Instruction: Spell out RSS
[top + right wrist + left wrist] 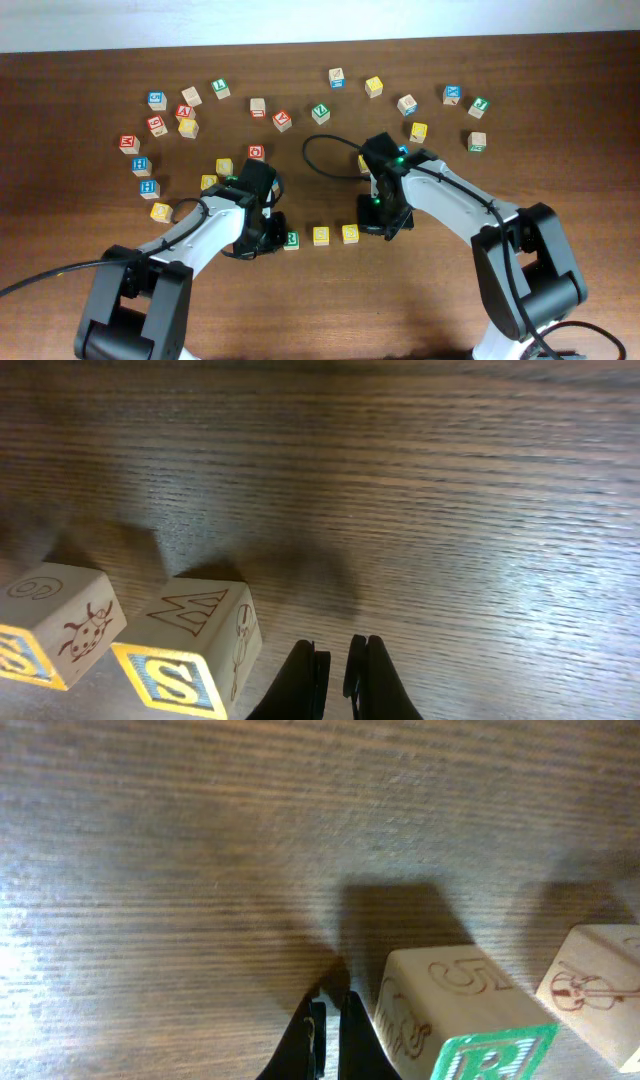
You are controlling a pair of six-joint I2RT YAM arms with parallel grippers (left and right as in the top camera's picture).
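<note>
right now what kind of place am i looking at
Probably a robot lab bench: two white-and-black robot arms at a dark wood-grain table, small wooden letter cubes scattered across it, a plain pale wall behind.

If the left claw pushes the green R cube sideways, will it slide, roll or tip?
The R cube looks like solid wood, so probably stiff. Flat faces on the table suggest it slides, not rolls. Pushed toward the nearby S cube, it may shove that too.
</note>
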